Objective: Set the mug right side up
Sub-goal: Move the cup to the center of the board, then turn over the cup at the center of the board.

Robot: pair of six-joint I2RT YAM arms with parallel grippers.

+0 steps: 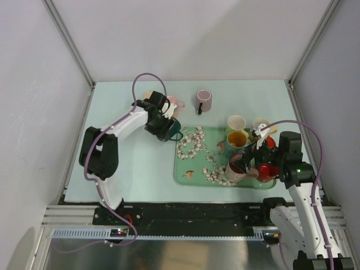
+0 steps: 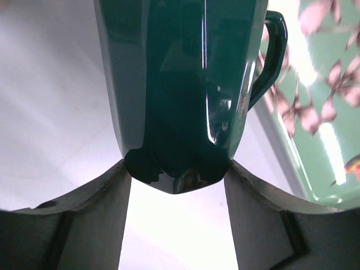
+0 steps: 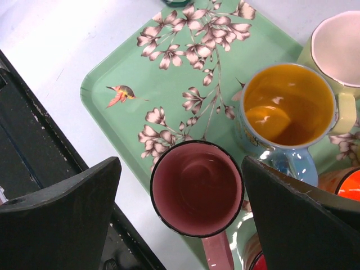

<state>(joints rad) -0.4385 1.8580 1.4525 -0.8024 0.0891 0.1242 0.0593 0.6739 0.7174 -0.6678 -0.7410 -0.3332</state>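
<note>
A dark green mug (image 1: 172, 131) sits just off the left edge of the flowered tray (image 1: 188, 171). My left gripper (image 1: 163, 125) is shut on it. In the left wrist view the green mug (image 2: 180, 84) fills the space between the fingers (image 2: 107, 202), both pressing its sides, and its handle (image 2: 273, 56) points right toward the tray. I cannot tell which end faces up. My right gripper (image 3: 181, 169) hangs open over an upright pink mug (image 3: 197, 188) on the tray, fingers apart on either side of it.
On the tray stand a mug with an orange inside (image 3: 289, 107), a pale yellow mug (image 3: 337, 48) and a red mug (image 1: 267, 169). A pale mauve mug (image 1: 204, 101) and a pale pink mug (image 1: 176, 103) stand on the table behind.
</note>
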